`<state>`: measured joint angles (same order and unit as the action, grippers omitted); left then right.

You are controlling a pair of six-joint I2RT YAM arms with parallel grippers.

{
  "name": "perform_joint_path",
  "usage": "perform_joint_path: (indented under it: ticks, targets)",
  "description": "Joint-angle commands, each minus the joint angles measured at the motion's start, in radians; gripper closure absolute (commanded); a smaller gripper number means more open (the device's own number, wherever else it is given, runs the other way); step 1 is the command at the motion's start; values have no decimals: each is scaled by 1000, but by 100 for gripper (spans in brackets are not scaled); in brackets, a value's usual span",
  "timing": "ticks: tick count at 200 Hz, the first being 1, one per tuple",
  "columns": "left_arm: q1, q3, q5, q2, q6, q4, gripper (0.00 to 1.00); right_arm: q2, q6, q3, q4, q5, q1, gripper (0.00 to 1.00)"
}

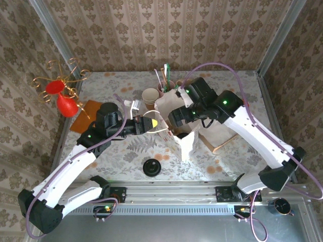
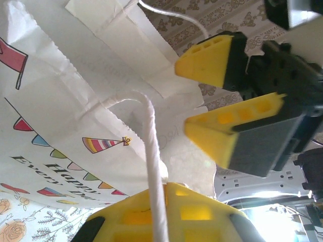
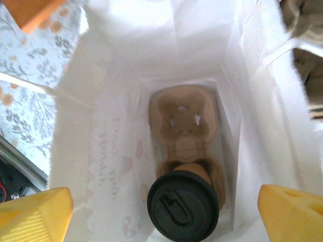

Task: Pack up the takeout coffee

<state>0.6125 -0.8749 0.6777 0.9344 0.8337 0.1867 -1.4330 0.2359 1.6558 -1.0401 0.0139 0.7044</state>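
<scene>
On the table (image 1: 126, 151) a lid (image 1: 152, 167) lies before the bag (image 1: 187, 143); left gripper (image 1: 150, 125) pinches its handle (image 2: 151, 166); right gripper (image 3: 164, 214) gapes over coffee (image 3: 182, 212) inside.

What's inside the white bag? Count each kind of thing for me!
Lidded coffee cup: 1
Cardboard cup holder: 1
Total: 2
</scene>
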Motion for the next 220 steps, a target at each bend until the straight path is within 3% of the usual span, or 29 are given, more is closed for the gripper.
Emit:
perform_joint_path:
  ticks: [1, 30, 43, 73, 105, 111, 147, 179, 220]
  targets:
    - [-8, -17, 14, 3, -10, -15, 100, 34, -18, -24, 68, 14, -5, 6]
    - [-7, -19, 11, 6, -9, -16, 100, 81, -20, -32, 75, 10, -6, 9]
    - [-7, -24, 11, 4, -11, -16, 93, 107, -17, -45, 95, 5, -6, 11]
    - [-10, -61, -4, -10, -51, 40, 58, 177, -9, -88, 146, 0, -15, 15]
    - [-35, -105, -27, -57, -105, 77, 8, 210, -2, -99, 132, 2, -39, 16]
    - [-42, -113, -73, -73, -117, 86, 1, 218, 3, -105, 132, 4, -45, 15]
    - [-151, -135, -202, -190, -156, 211, 0, 292, 47, -172, 136, 39, -110, 13]
    - [-314, -124, -263, -230, -154, 387, 0, 351, 84, -233, 106, 61, -190, 10]
    - [-361, -3, -237, -240, -118, 376, 0, 418, 141, -325, 83, 103, -346, 7]
